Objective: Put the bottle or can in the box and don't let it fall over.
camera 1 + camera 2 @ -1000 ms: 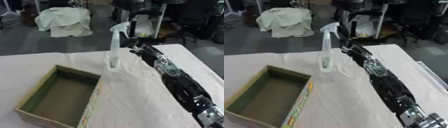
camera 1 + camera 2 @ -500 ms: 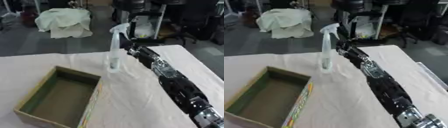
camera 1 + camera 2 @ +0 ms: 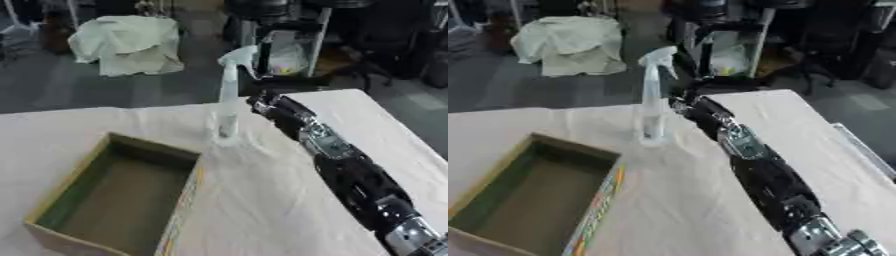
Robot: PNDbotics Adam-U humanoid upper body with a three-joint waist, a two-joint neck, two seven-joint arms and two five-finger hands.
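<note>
The spray bottle (image 3: 227,95), clear with a white trigger head, stands upright on the cloth-covered table (image 3: 262,200) in the left eye view, just beyond the far right corner of the open cardboard box (image 3: 114,195), which is empty. The right hand (image 3: 267,106) reaches in along the table and sits right beside the bottle's middle; its fingers have not closed round the bottle. In the right eye view the same bottle (image 3: 652,100) rises beside the hand (image 3: 686,107), the two very close or touching. The left hand shows nowhere. Judging by this, the task is barely begun: the bottle is outside the box, and grasping, lifting, carrying and setting it down upright all remain.
</note>
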